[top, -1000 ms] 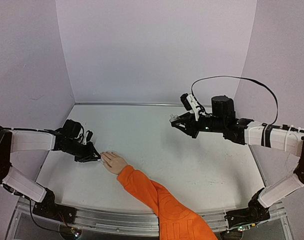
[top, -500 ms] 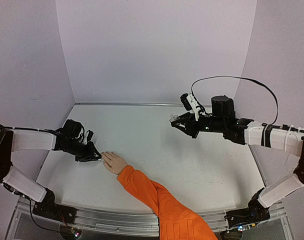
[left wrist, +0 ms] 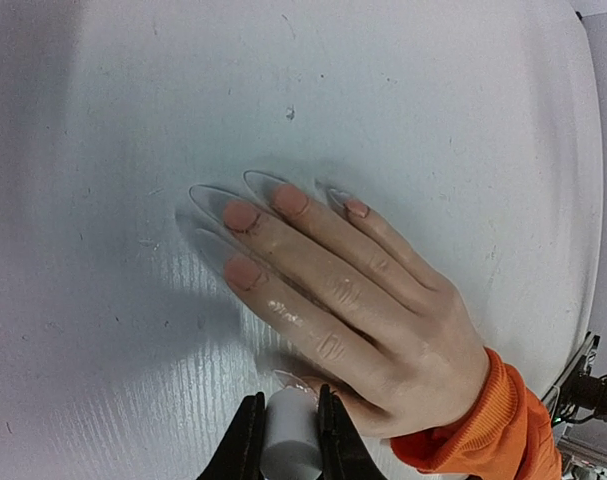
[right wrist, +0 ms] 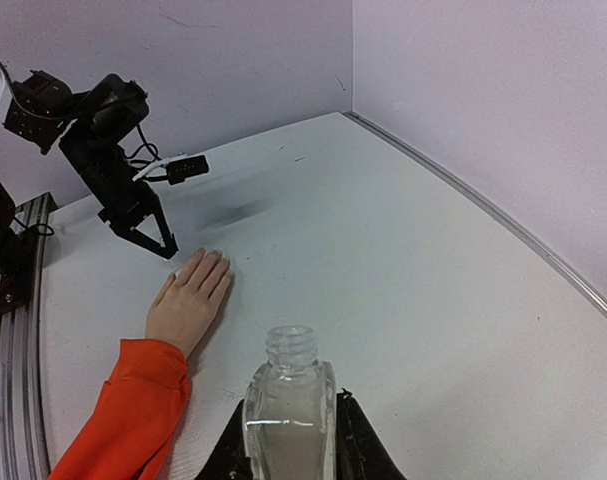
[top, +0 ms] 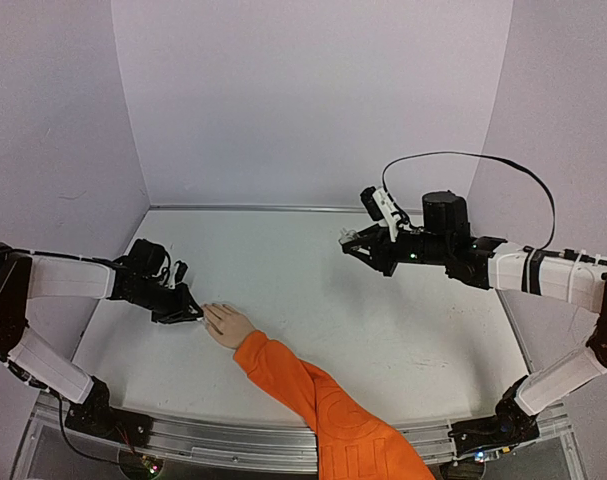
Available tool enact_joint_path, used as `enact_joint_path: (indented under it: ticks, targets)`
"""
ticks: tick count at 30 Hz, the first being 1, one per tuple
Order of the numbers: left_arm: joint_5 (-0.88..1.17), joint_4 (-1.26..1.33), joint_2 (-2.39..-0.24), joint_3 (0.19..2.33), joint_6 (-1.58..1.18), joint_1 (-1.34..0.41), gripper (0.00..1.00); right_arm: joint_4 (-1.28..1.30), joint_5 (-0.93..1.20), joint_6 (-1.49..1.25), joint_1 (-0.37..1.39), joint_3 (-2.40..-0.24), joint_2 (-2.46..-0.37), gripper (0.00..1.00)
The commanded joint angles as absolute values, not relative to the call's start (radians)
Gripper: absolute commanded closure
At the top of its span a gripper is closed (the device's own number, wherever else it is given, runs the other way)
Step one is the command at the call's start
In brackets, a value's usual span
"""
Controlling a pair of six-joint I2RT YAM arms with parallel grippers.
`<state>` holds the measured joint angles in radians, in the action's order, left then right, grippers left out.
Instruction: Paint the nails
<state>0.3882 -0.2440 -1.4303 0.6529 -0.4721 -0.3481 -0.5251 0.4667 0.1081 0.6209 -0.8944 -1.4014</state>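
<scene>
A pale hand (top: 226, 325) in an orange sleeve (top: 313, 400) lies flat on the white table, fingers pointing left. In the left wrist view its pinkish nails (left wrist: 243, 215) show on the outspread fingers. My left gripper (left wrist: 286, 435) is shut on a white cylindrical brush cap (left wrist: 288, 445), whose clear tip rests at the thumb side of the hand (left wrist: 353, 300). It sits just left of the hand in the top view (top: 188, 315). My right gripper (right wrist: 288, 445) is shut on an open clear glass bottle (right wrist: 288, 400), held above the table at the right (top: 351, 243).
The table (top: 383, 320) is walled by lilac panels at the back and sides. A metal rail (top: 233, 440) runs along the near edge. A black cable (top: 463, 158) loops above the right arm.
</scene>
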Motion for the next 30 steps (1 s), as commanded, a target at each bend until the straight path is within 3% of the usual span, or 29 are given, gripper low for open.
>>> enact_joint_path:
  ticks: [1,16,30]
  targets:
    - [0.367,-0.212,-1.433,0.706,-0.462,-0.351,1.00,-0.589,0.482,0.098,0.614,-0.928,-1.397,1.00]
    - [0.333,-0.213,-1.449,0.714,-0.451,-0.346,1.00,-0.587,0.481,0.097,0.611,-0.936,-1.403,1.00]
    - [0.331,-0.246,-1.320,0.664,-0.465,-0.322,1.00,-0.586,0.488,0.094,0.611,-0.933,-1.392,1.00]
